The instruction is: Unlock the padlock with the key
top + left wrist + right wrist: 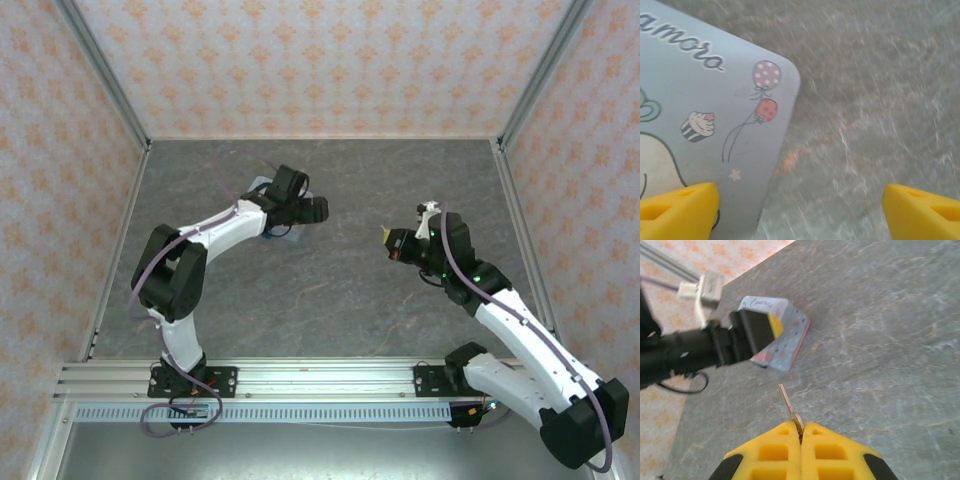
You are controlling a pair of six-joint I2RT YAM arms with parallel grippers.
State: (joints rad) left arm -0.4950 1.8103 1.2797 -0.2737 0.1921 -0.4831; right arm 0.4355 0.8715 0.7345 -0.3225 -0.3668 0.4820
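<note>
Our right end effector (801, 432) is pinched narrow on the key (788, 402). Its two yellow fingers are pressed together with the key's head caught between their tips. The thin, pale shaft sticks out past the fingers and slants toward the tin (790, 335). In the overhead view this end effector sits over the right half of the table (340, 300), roughly midway between the near and far edges and well apart from the tin.

Our left end effector (800, 210) stands wide open over the tin, which lies in the left half of the table, somewhat nearer the far edge than the near one. From the left wrist we see the light blue lid, printed with balloons, a cupcake and a small star. One yellow fingertip (677, 207) is over the lid near its rounded corner, and the other is over bare table beyond the tin's edge. We cannot tell whether either fingertip touches anything.
</note>
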